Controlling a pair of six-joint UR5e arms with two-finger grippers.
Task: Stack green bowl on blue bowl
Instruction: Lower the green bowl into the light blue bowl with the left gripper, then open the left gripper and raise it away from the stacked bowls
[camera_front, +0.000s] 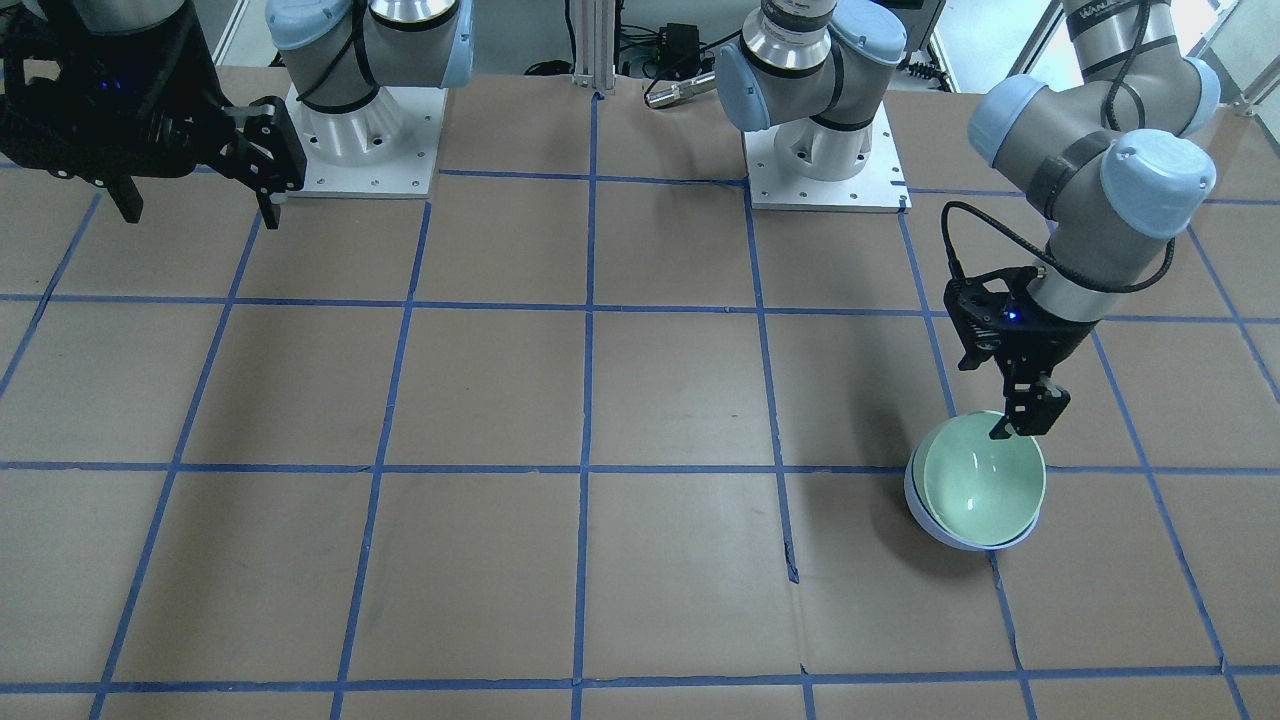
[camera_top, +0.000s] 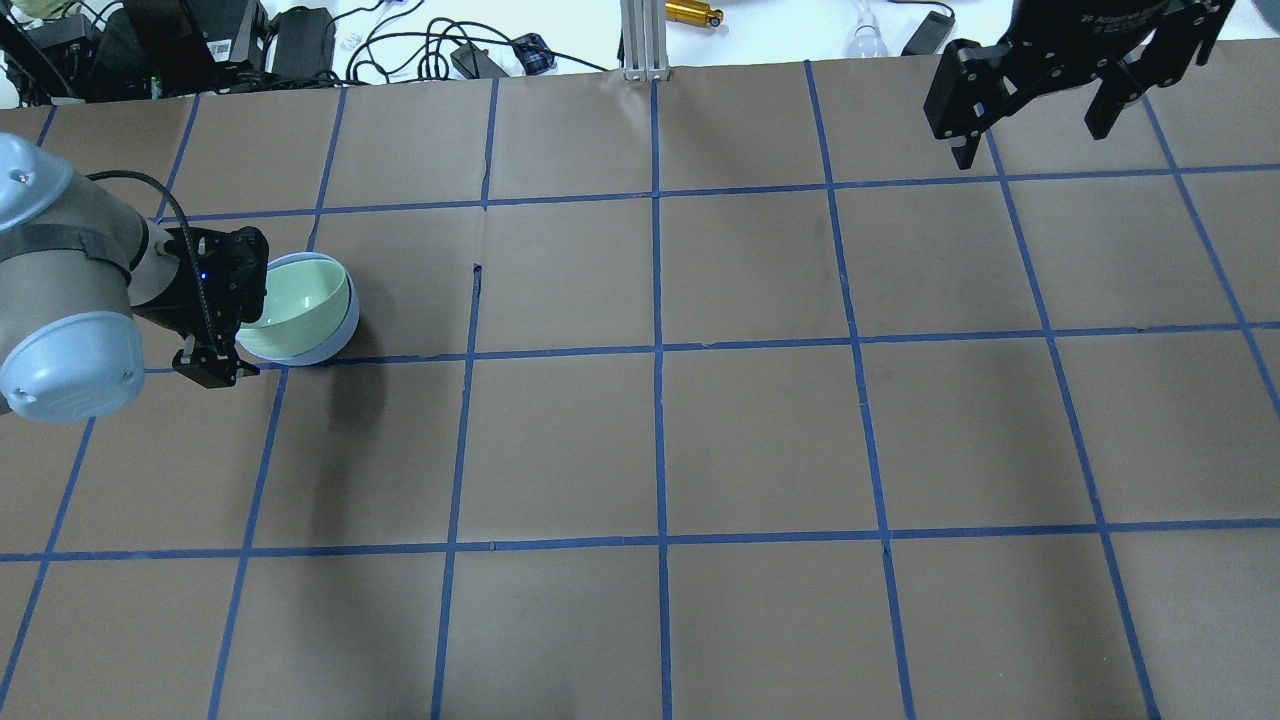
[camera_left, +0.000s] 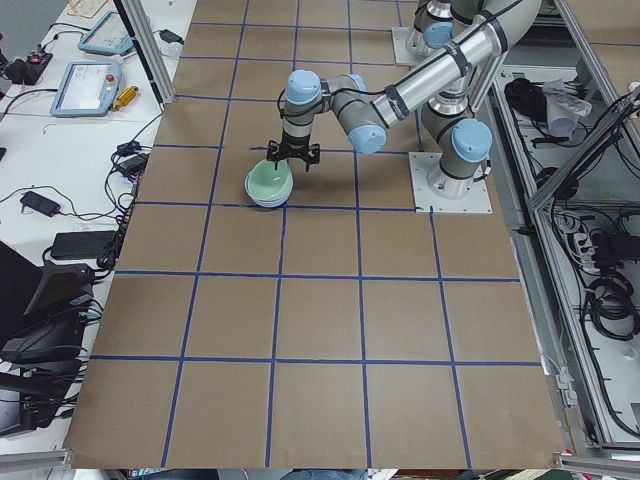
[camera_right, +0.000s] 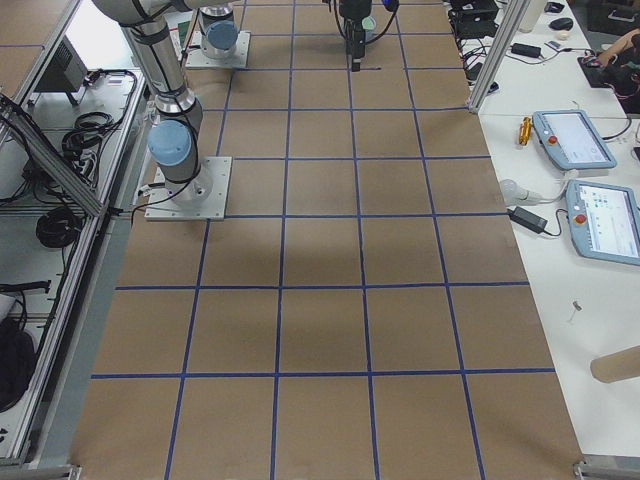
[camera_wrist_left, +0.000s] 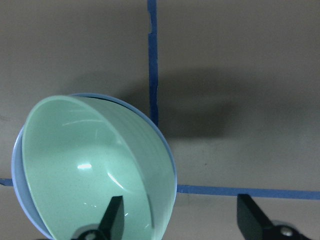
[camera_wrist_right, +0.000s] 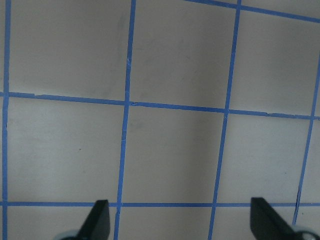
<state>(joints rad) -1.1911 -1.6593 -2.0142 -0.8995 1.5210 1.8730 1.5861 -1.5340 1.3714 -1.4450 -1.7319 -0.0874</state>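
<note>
The green bowl (camera_front: 985, 490) sits nested inside the blue bowl (camera_front: 922, 515), slightly tilted, on the brown table on my left side. Both show in the overhead view: the green bowl (camera_top: 295, 305) and the blue bowl (camera_top: 335, 340). My left gripper (camera_front: 1025, 420) hovers open over the bowls' rim. In the left wrist view one fingertip (camera_wrist_left: 112, 215) is over the green bowl's (camera_wrist_left: 85, 170) inside and the other is outside the rim, with the blue bowl's rim (camera_wrist_left: 16, 170) peeking out. My right gripper (camera_top: 1030, 138) is open and empty, raised at the far right.
The table (camera_top: 660, 440) is brown paper with a blue tape grid. The two arm bases (camera_front: 825, 160) stand at the robot's edge. Cables and boxes (camera_top: 200, 40) lie beyond the far edge. Tablets (camera_right: 575, 140) lie on a side bench.
</note>
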